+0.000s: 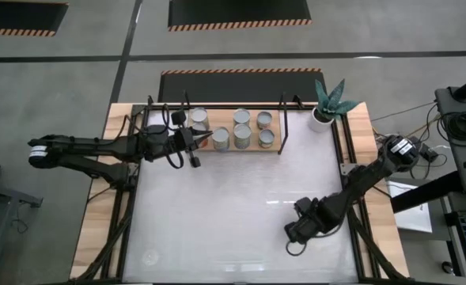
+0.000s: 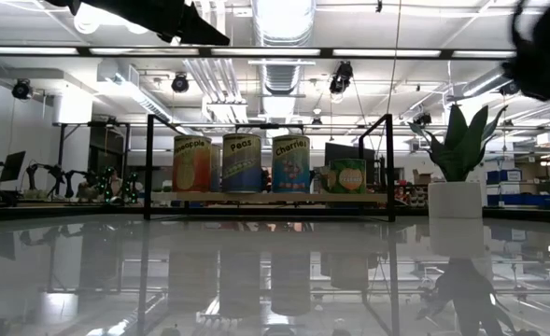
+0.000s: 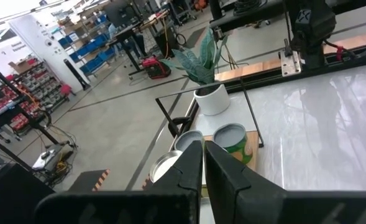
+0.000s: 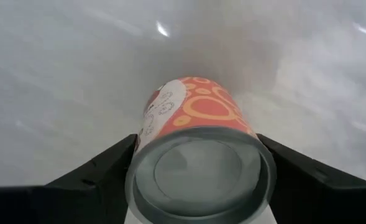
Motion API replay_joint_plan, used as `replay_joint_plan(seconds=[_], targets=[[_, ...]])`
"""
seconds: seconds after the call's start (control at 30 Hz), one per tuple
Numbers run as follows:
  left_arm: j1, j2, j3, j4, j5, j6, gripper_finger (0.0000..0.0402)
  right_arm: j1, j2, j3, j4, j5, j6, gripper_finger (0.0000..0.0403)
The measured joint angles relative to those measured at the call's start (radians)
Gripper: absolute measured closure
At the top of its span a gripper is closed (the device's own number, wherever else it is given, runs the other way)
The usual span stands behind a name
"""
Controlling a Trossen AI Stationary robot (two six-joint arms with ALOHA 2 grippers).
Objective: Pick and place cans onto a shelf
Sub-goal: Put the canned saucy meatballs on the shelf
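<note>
Right pincer (image 4: 198,180) low over the white bench (image 1: 240,198), its fingers (image 4: 96,177) flanking an upright orange-patterned can (image 4: 198,155), whether gripped cannot be told. Left pincer (image 1: 203,141) clenched and empty beside the shelf (image 1: 278,127), where cans (image 1: 242,117) stand upright

You see a grey concrete floor (image 1: 74,71) with hazard-striped mats (image 1: 238,13), ceiling strip lights (image 2: 60,50) and far shelving racks (image 3: 22,78).

white table (image 1: 233,229), wooden shelf (image 1: 276,141) with upright cans (image 1: 241,117), potted plant (image 1: 322,115)
</note>
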Motion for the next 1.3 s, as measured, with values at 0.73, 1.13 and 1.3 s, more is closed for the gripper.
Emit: replay_joint_plan(seconds=[0.73, 1.13, 1.3], targets=[[0.0, -0.074, 0.001, 0.041, -0.002, 0.001, 0.0402, -0.514, 0.004, 0.463, -0.083, 0.199, -1.011, 0.011], [0.0, -0.09, 0.001, -0.005, -0.002, -0.02, 0.0402, -0.912, 0.044, 0.77, -0.068, 0.198, -1.616, 0.011], [0.002, -0.078, 0.001, -0.005, -0.002, -0.018, 0.0402, -1.111, 0.174, 0.939, -0.093, 0.199, -1.797, 0.011]])
